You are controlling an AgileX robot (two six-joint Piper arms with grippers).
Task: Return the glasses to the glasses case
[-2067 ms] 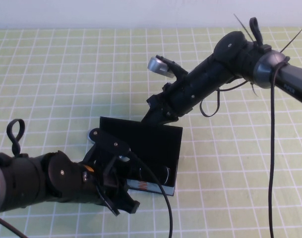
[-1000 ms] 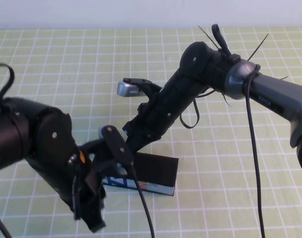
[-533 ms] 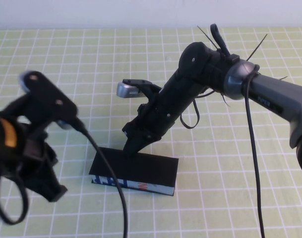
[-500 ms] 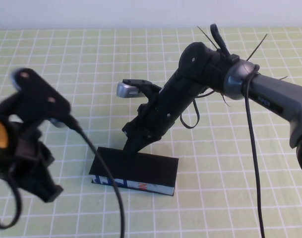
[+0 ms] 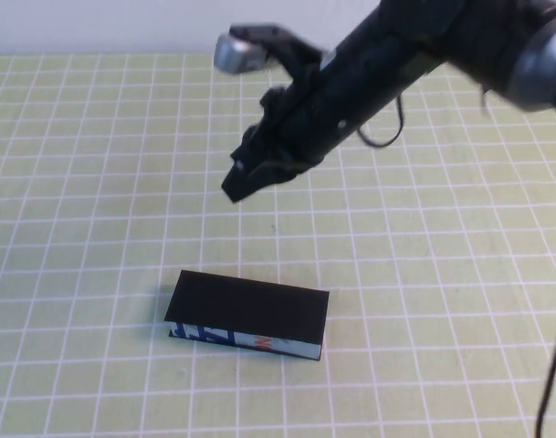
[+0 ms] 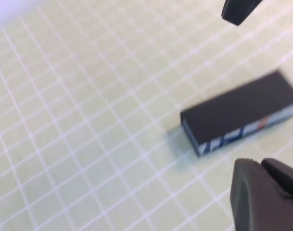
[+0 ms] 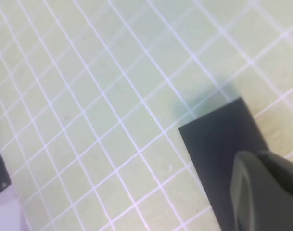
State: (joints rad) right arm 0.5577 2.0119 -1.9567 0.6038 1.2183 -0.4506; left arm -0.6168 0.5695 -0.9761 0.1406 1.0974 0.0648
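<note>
Since half a second ago, your left arm has gone out of the high view altogether, and your right arm has lifted off the lid and swung toward the far side of the table [image 5: 77,182]. You now see the right pincer [image 5: 241,182] hanging in the air above the green grid cloth, well apart from the glasses case [image 5: 248,315], which lies beyond its tip on the near side. Its black fingertips look drawn together into one dark point with nothing between them. The glasses case sits flat on the table with its matte black lid down, the blue, white and orange-red printed side facing you. It lies where it lay before. You cannot see the glasses in any view; the lid covers whatever is inside.

From the left wrist camera, you look down on the glasses case [image 6: 240,113] from well above, lid closed, printed side showing along one long edge. A dark rounded part of the left pincer [image 6: 266,192] fills one corner of the frame, raised clear of the case; you cannot tell whether it is wide or narrow. The tip of the right pincer [image 6: 240,10] shows at the frame's edge, above and apart from the case.

From the right wrist camera, you see one corner of the black lid [image 7: 223,144] on the grid cloth, with the right pincer [image 7: 266,187] blurred in front of it.
</note>
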